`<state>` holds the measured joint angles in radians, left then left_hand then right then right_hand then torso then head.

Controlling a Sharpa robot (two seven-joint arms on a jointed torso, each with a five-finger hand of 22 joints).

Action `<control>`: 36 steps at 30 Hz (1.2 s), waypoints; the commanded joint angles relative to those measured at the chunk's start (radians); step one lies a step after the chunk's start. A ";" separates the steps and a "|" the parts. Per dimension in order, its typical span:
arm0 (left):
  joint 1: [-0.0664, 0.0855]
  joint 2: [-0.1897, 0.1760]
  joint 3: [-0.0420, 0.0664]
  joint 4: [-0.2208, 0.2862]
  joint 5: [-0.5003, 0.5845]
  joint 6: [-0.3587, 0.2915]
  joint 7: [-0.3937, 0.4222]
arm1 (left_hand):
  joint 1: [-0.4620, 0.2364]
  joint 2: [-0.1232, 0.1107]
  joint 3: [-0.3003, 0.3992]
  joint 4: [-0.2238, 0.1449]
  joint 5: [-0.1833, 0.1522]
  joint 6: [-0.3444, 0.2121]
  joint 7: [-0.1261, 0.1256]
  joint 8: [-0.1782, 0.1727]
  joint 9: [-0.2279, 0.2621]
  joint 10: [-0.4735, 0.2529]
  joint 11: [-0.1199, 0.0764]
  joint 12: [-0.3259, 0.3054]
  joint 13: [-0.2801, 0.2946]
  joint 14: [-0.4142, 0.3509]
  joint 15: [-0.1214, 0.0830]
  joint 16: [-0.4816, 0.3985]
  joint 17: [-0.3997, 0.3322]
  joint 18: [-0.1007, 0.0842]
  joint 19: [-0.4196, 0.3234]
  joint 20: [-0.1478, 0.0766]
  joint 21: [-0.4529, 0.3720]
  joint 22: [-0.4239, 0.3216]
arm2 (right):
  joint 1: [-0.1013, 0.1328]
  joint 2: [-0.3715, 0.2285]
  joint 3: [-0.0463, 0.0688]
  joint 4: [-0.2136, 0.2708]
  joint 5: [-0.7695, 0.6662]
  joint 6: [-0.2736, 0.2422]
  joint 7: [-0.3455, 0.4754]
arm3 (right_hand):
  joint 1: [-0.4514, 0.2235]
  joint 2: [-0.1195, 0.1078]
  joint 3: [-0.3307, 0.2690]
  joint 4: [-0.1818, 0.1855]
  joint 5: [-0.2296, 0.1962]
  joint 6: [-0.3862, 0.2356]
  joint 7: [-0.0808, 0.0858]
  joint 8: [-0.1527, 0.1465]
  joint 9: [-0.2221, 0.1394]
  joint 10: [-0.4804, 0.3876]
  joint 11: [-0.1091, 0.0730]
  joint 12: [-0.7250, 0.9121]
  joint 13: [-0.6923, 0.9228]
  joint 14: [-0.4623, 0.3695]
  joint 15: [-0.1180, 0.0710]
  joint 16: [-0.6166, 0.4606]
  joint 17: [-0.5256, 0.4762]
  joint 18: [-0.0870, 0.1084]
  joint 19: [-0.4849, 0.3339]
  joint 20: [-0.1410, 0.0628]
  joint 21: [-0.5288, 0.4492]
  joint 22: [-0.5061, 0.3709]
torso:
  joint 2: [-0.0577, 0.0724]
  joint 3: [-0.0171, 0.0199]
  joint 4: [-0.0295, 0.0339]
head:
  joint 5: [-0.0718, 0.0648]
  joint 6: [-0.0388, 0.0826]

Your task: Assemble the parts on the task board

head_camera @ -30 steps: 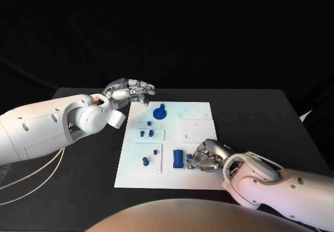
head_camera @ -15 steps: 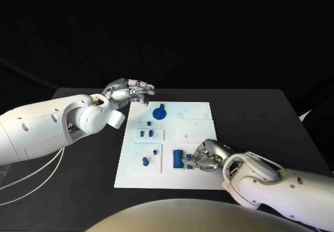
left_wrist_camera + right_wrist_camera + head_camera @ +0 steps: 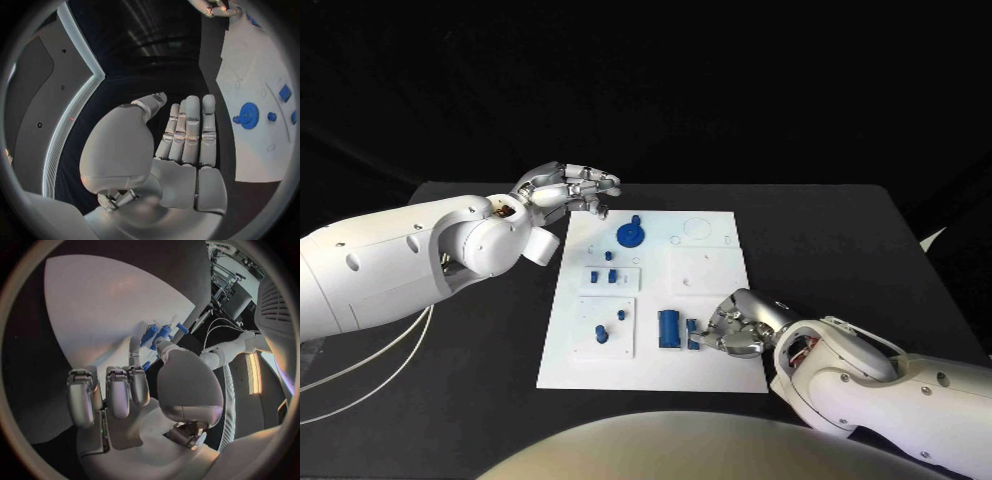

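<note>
Silver right hand (image 3: pixel 733 326) curled beside blue part (image 3: pixel 671 328)

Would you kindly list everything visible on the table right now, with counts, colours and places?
Table: one, black, under everything.
Task board: one, white, mid-table.
Gear part: one, blue, far end of the board.
Small parts: several, blue, on the board's left side.
Long parts: two, blue, near end, beside the right hand.
Left hand: silver, at the board's far left corner, holding nothing.
Right hand: silver, fingers curled at the near-end parts; grasp unclear.

Blue part (image 3: pixel 691 344) half hidden behind right hand (image 3: pixel 733 327)
</note>
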<state>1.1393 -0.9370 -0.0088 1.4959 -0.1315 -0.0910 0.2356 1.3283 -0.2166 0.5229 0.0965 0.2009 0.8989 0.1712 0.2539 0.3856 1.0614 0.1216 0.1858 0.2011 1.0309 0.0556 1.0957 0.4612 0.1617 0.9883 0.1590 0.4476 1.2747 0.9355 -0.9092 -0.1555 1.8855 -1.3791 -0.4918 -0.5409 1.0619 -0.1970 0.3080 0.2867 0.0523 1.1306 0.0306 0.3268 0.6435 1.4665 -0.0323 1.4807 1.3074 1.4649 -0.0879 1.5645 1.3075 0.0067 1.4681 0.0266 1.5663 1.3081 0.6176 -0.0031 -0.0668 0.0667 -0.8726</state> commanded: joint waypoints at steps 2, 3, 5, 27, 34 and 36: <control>0.000 0.002 0.001 0.000 0.002 0.013 0.005 | -0.011 0.003 -0.001 -0.005 -0.006 -0.005 0.001 0.003 0.002 -0.003 0.000 0.003 -0.001 -0.008 -0.002 0.000 -0.001 0.017 0.009 0.000 -0.006 0.001 | -0.001 -0.008 0.000 0.012 0.000 0.030 0.032 | 0.029 -0.008 0.000 -0.001 -0.003 0.005 -0.002 -0.006 0.002 0.065 -0.007 -0.002 0.208 0.106 -0.007 0.006 0.263 -0.007 0.103 -0.008 0.005 0.263 | -0.001 0.0001 -0.0004 | 0.001 0.000; 0.000 0.002 0.001 -0.001 0.002 0.014 0.005 | -0.011 0.003 -0.001 -0.005 -0.005 -0.006 0.001 0.004 0.002 -0.004 0.000 0.004 -0.001 -0.008 -0.002 0.000 -0.001 0.017 0.009 0.000 -0.007 0.001 | -0.001 -0.008 0.000 0.012 0.001 0.033 0.034 | 0.035 -0.010 -0.002 -0.001 -0.003 0.005 -0.002 -0.006 0.002 0.065 -0.007 -0.002 0.208 0.106 -0.007 0.006 0.263 -0.007 0.103 -0.009 0.005 0.263 | 0.000 0.0002 0.0000 | 0.000 0.000; 0.000 0.002 0.001 -0.001 0.002 0.014 0.004 | -0.011 0.003 -0.001 -0.005 -0.005 -0.006 0.001 0.004 0.002 -0.004 0.000 0.004 -0.001 -0.008 -0.002 0.000 -0.001 0.017 0.009 0.000 -0.007 0.001 | -0.001 -0.007 0.000 0.011 0.004 0.037 0.036 | 0.038 -0.011 -0.003 -0.001 -0.003 0.005 -0.002 -0.007 0.002 0.065 -0.007 -0.003 0.208 0.106 -0.007 0.006 0.263 -0.007 0.103 -0.009 0.005 0.263 | 0.000 0.0002 0.0003 | 0.000 0.000; 0.000 0.001 0.001 -0.001 0.002 0.013 0.004 | -0.011 0.003 0.000 -0.005 -0.005 -0.006 0.001 0.004 0.002 -0.004 0.000 0.004 -0.001 -0.009 -0.002 0.000 -0.002 0.017 0.010 0.000 -0.008 0.001 | -0.001 0.028 0.000 -0.056 -0.015 0.037 0.033 | 0.067 -0.004 -0.002 0.000 -0.003 0.007 -0.002 -0.008 0.002 0.068 -0.007 0.004 0.212 0.106 -0.007 0.006 0.263 -0.007 0.103 -0.009 0.005 0.263 | 0.001 0.0004 0.0012 | 0.004 0.000; 0.000 0.000 0.001 -0.002 0.002 0.013 0.004 | -0.011 0.003 0.000 -0.005 -0.005 -0.006 0.001 0.004 0.002 -0.004 0.000 0.004 -0.001 -0.009 -0.002 0.000 -0.002 0.017 0.010 0.000 -0.008 0.001 | 0.003 0.013 0.001 -0.032 -0.016 0.009 0.045 | 0.034 -0.004 -0.040 0.007 -0.003 0.011 0.000 -0.009 0.003 0.067 -0.006 0.002 0.212 0.106 -0.006 0.006 0.263 -0.007 0.103 -0.008 0.005 0.263 | 0.000 0.0001 0.0002 | 0.004 0.000; 0.000 0.000 0.001 -0.004 0.002 0.008 0.006 | -0.011 0.003 0.000 -0.005 -0.005 -0.006 0.001 0.004 0.002 -0.004 0.000 0.004 -0.001 -0.009 -0.002 0.000 -0.002 0.017 0.010 0.000 -0.008 0.001 | 0.009 0.001 0.003 -0.017 -0.008 -0.005 0.057 | 0.027 -0.004 -0.053 0.007 -0.003 0.011 0.000 -0.010 0.004 0.066 -0.006 0.000 0.211 0.106 -0.006 0.006 0.263 -0.006 0.101 -0.008 0.002 0.262 | -0.001 0.0000 -0.0002 | 0.004 0.000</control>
<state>1.1392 -0.9380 -0.0089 1.4920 -0.1315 -0.0910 0.2343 1.3244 -0.2126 0.5229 0.0965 0.2009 0.8989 0.1712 0.2539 0.3863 1.0614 0.1216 0.1857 0.2012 1.0274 0.0520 1.0957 0.4613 0.1617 0.9883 0.1591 0.4436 1.2747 0.9419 -0.9039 -0.1539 1.8598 -1.3791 -0.4729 -0.5076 1.0974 -0.2026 0.2598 0.2929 0.0523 1.1356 0.0329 0.3205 0.6460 1.4665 -0.0322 1.4806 1.3081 1.4649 -0.0877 1.5646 1.3074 0.0067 1.4644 0.0232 1.5663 1.3076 0.6180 -0.0028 -0.0661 0.0714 -0.8726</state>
